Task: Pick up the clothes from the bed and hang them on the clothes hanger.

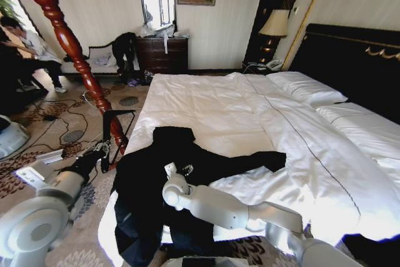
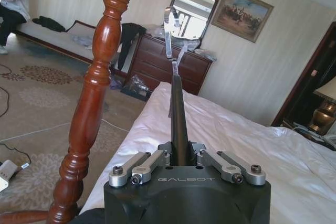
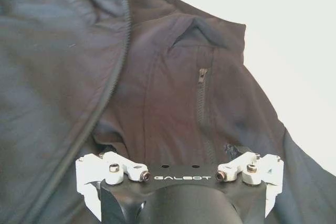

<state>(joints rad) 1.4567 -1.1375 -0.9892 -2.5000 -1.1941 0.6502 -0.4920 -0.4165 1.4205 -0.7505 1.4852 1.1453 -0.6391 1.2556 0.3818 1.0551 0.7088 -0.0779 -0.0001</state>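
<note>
1. Two arms at work. Left gripper (image 1: 105, 154) sits at the far left beside the bed's edge, next to a red wooden post (image 1: 69, 42), arm stretched forward and low.
2. Left jaws are pinched onto the hanger (image 2: 178, 114), held edge-on and pointing away over the bed (image 2: 236, 145); its metal hook (image 2: 169, 30) is at the far end.
3. Jacket (image 1: 169, 186) lies spread open on the near left part of the bed, one sleeve reaching right across the white duvet.
4. Right gripper (image 3: 181, 182) is down over the jacket, near the collar and zip (image 3: 202, 77), fingers (image 3: 94, 174) spread wide, nothing held; the forearm crosses in from lower right.
5. Step, as I judge it: grasping the jacket, not yet lifted.
6. Next move likely calls for closing on the fabric near the collar, then lifting so the hanger can enter a shoulder.
</note>
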